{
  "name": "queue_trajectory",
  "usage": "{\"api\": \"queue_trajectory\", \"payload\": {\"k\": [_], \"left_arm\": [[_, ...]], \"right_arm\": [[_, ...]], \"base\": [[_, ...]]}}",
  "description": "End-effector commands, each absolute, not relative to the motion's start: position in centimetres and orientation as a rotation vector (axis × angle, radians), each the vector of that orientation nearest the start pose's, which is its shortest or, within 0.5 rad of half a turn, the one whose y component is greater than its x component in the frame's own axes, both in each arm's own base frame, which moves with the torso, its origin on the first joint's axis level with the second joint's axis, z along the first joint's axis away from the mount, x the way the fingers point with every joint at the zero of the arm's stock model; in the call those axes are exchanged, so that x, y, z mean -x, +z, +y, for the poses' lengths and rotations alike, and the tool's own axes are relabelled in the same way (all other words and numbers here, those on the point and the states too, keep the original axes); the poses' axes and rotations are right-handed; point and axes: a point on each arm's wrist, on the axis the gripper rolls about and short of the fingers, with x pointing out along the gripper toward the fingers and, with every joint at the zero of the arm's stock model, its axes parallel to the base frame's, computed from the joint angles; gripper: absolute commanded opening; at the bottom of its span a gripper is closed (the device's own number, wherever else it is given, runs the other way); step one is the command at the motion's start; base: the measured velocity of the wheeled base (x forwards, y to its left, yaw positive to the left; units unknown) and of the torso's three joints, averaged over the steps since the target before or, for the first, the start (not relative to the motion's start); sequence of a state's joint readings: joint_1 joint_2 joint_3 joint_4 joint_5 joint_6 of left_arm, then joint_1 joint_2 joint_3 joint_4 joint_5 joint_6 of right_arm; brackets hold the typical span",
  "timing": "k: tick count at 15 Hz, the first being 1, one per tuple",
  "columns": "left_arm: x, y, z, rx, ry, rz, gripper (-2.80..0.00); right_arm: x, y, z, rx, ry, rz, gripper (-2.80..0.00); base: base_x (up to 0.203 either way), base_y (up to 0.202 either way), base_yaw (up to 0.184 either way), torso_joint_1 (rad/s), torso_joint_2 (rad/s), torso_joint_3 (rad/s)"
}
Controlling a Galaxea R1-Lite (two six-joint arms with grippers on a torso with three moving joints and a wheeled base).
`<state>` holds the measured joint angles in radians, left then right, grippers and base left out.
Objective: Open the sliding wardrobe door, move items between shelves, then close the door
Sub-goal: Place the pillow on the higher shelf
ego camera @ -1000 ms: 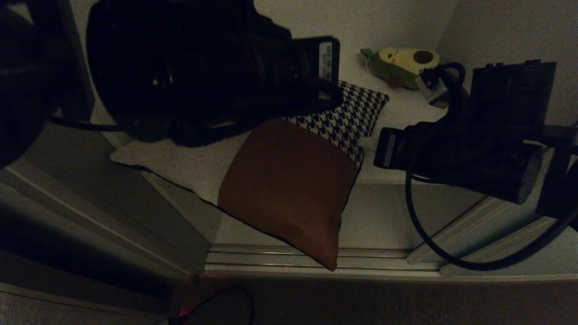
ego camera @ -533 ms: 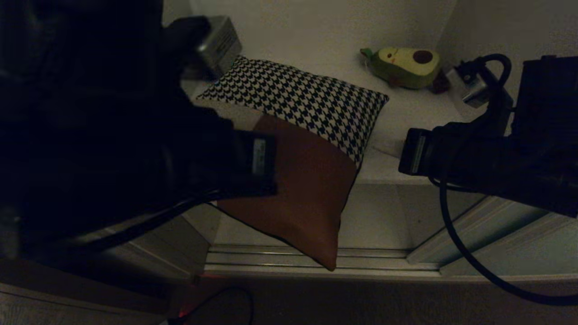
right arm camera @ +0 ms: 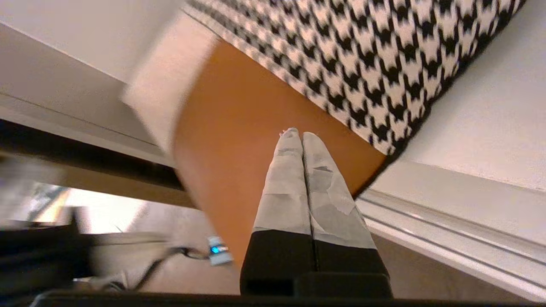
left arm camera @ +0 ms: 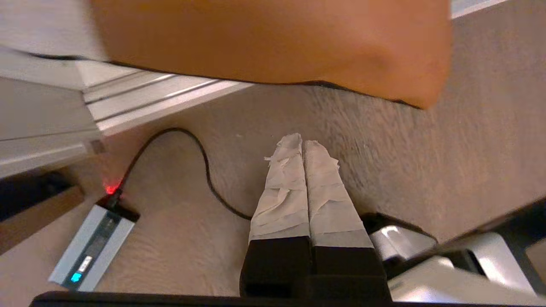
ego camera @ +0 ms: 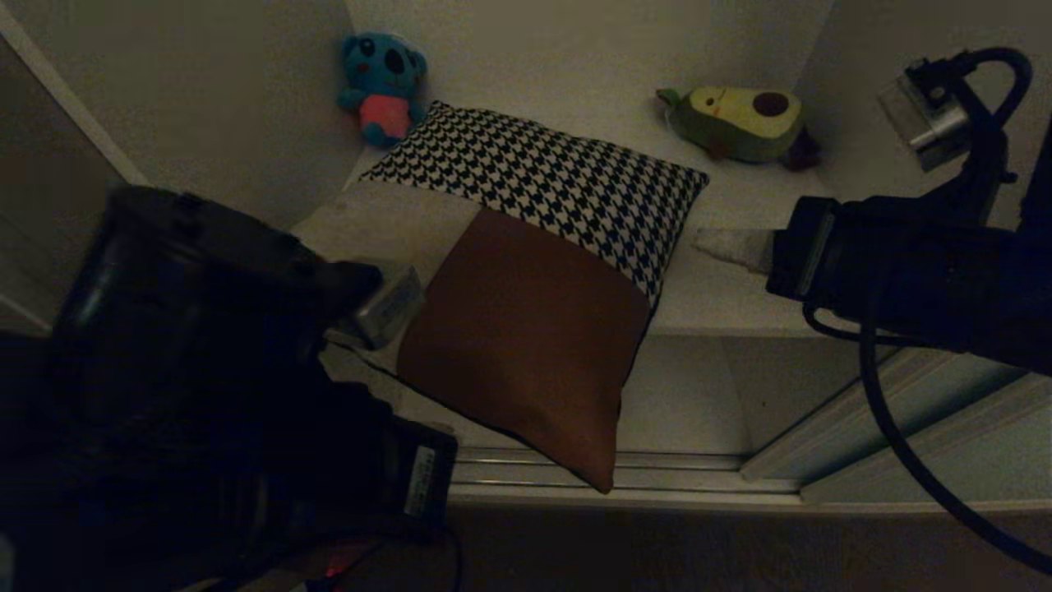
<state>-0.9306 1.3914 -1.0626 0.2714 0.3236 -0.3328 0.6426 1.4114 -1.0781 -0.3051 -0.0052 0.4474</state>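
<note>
Cushions numbered one: patchwork cushion (ego camera: pixel 546 182) with houndstooth, cream and brown panels (ego camera: pixel 526 345); left pincer (left arm camera: pixel 303 144), right pincer (right arm camera: pixel 297 135) both closed, empty.

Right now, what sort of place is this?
Probably a home bedroom wardrobe: off-white shelf with a houndstooth cushion, a green avocado plush toy, and a ribbed metal sliding-door track above a wood-grain floor.

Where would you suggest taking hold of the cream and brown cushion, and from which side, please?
I would probably grip the brown corner of the cream and brown cushion, coming from the front, below the shelf. That corner overhangs the shelf edge and hangs free above the floor track, so fingers can close on both faces, whereas the houndstooth panel at the rear lies on the shelf.
</note>
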Motion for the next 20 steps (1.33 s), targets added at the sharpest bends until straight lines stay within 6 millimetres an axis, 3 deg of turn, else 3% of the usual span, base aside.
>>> {"api": "queue_trajectory", "payload": {"k": [1, 5, 7, 10, 16, 20], "left_arm": [[-15.0, 23.2, -18.8, -0.067, -0.477, 0.619, -2.80], [-18.5, 21.1, -21.1, -0.054, -0.439, 0.592, -2.80], [-20.7, 20.6, -22.3, -0.045, -0.426, 0.542, -2.80], [-23.2, 20.8, -24.1, -0.033, -0.421, 0.477, -2.80], [-25.9, 24.5, -27.5, 0.112, -0.470, 0.244, -2.80], [-28.3, 23.4, -30.3, 0.115, -0.491, 0.159, -2.80]], "right_arm": [[-18.2, 31.9, 13.9, -0.442, 0.640, 0.128, -2.80], [-16.2, 33.1, 12.5, -0.482, 0.696, 0.105, -2.80], [-16.1, 32.8, 12.4, -0.495, 0.700, 0.121, -2.80], [-16.0, 32.2, 12.3, -0.493, 0.696, 0.137, -2.80], [-15.3, 31.6, 11.8, -0.516, 0.735, 0.168, -2.80], [-15.5, 30.8, 11.8, -0.512, 0.726, 0.192, -2.80]], "base": [[0.000, 0.000, 0.000, 0.000, 0.00, 0.000], [0.000, 0.000, 0.000, 0.000, 0.00, 0.000], [0.000, 0.000, 0.000, 0.000, 0.00, 0.000], [0.000, 0.000, 0.000, 0.000, 0.00, 0.000], [0.000, 0.000, 0.000, 0.000, 0.00, 0.000], [0.000, 0.000, 0.000, 0.000, 0.00, 0.000]]}}
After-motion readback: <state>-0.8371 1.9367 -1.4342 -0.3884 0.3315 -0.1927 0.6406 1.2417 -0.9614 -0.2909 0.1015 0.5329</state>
